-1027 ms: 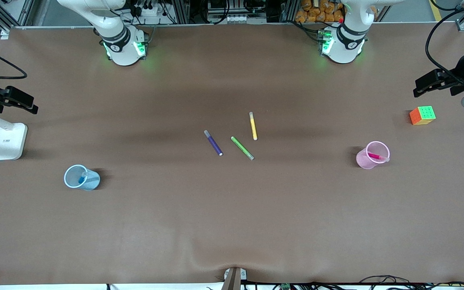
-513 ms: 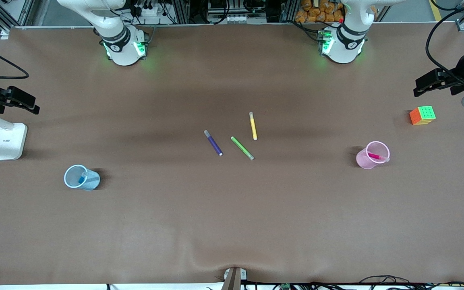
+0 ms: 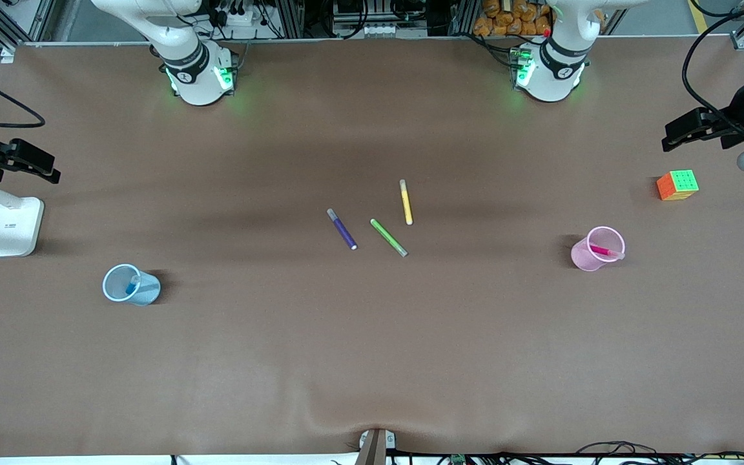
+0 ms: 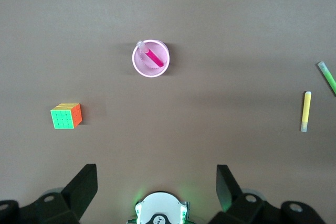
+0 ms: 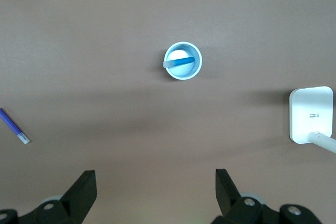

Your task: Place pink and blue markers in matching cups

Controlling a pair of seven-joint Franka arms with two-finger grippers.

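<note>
The pink marker (image 3: 604, 250) leans inside the pale pink cup (image 3: 588, 258), toward the left arm's end of the table; its pale tip rests on the rim. From above, the left wrist view shows this marker (image 4: 154, 59) in its cup (image 4: 137, 65). The blue marker (image 3: 132, 285) stands in the pale blue cup (image 3: 146, 294), toward the right arm's end. It (image 5: 184, 61) also shows in its cup (image 5: 181, 74) in the right wrist view. My left gripper (image 3: 675, 135) (image 4: 156, 172) and right gripper (image 3: 46, 166) (image 5: 155, 176) hang high over their own ends, both open and empty.
A purple pen (image 3: 342, 229), a green pen (image 3: 389, 237) and a yellow pen (image 3: 405, 202) lie together mid-table. A colour cube (image 3: 677, 185) sits farther from the front camera than the pink cup. A white lamp base (image 3: 13, 226) stands at the right arm's end.
The left gripper drifts very slightly in the air, both grippers still open. Nothing on the table has moved.
</note>
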